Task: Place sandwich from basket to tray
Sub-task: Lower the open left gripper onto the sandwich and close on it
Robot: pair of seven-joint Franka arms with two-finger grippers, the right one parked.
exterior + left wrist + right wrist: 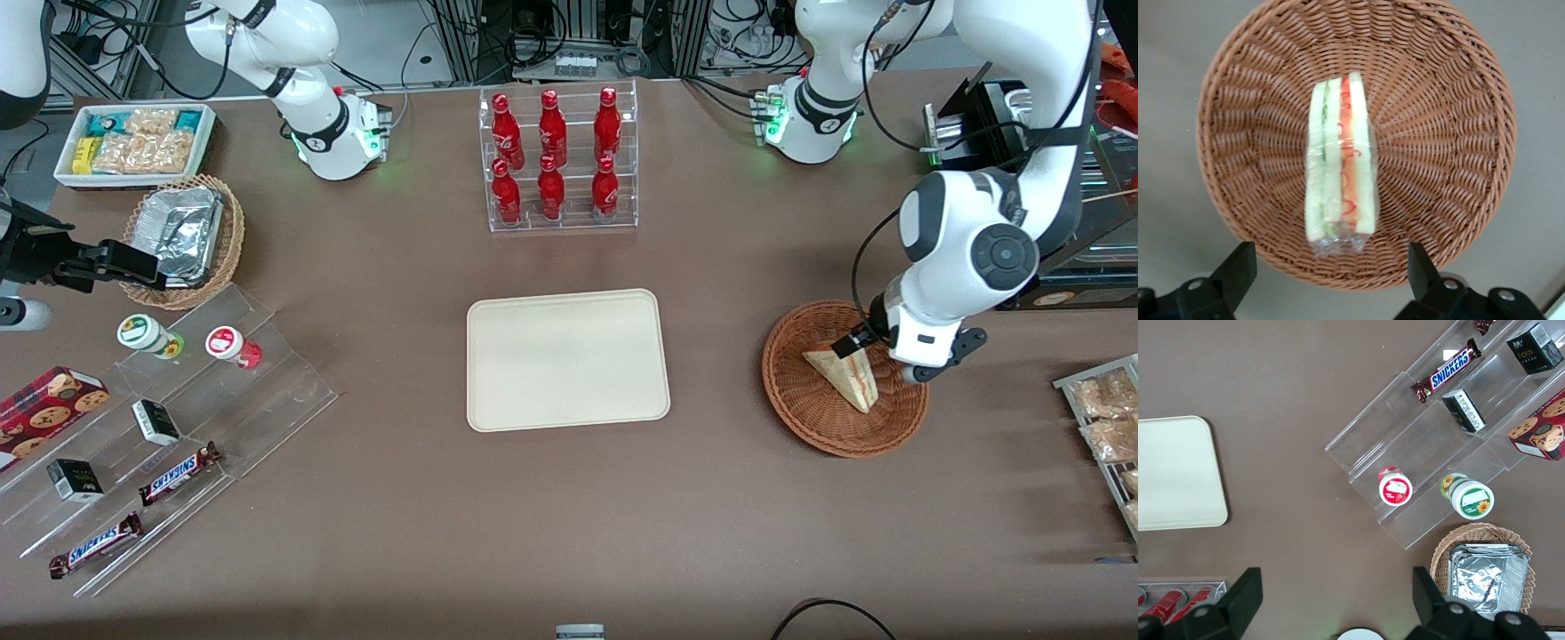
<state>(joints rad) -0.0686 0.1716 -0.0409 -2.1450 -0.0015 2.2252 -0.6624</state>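
Left wrist view: I am holding the end effector (1326,277), fingers spread and empty, above the sandwich (1340,160) lying in the basket (1458,133). I am planning to straddle its flat bread faces and squeeze gently. The front and right wrist views are showing the tray (567,358) waiting mid-counter, toward the parked arm.

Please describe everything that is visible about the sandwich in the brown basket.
The sandwich is a triangular wedge of pale white bread with green and red-orange filling along its cut edge, wrapped in clear film. It lies alone in the round reddish-brown wicker basket, resting on the woven bottom. The open gripper hangs above the basket and does not touch it. The cream tray lies apart, toward the parked arm's end.
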